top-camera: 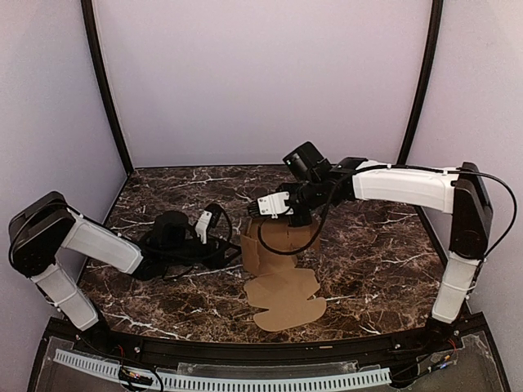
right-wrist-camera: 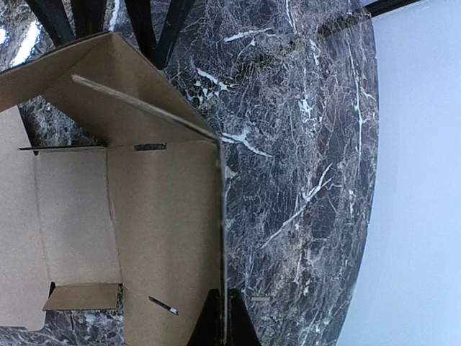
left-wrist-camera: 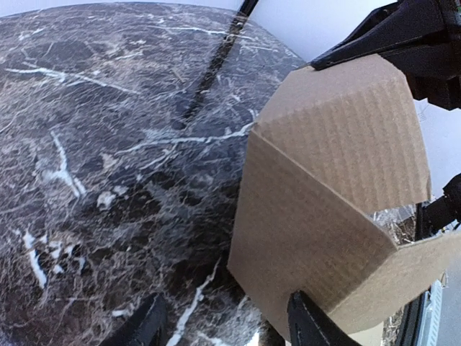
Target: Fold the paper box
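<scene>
Paper box (top-camera: 286, 298) is laid half folded in the middle of the dark marble table (top-camera: 376, 261), between both arms. One upright wall is pinched by the right gripper (right-wrist-camera: 220, 321). The left gripper (left-wrist-camera: 227, 328) is held spread beside a box corner. A black cable (top-camera: 278, 252) is hung across the box. Pale walls (top-camera: 261, 82) and black poles (top-camera: 105, 90) are seen behind.

No text, label, brand, number or sign can be read in any view. The paper box (top-camera: 286, 298) shows only plain brown cardboard.
</scene>
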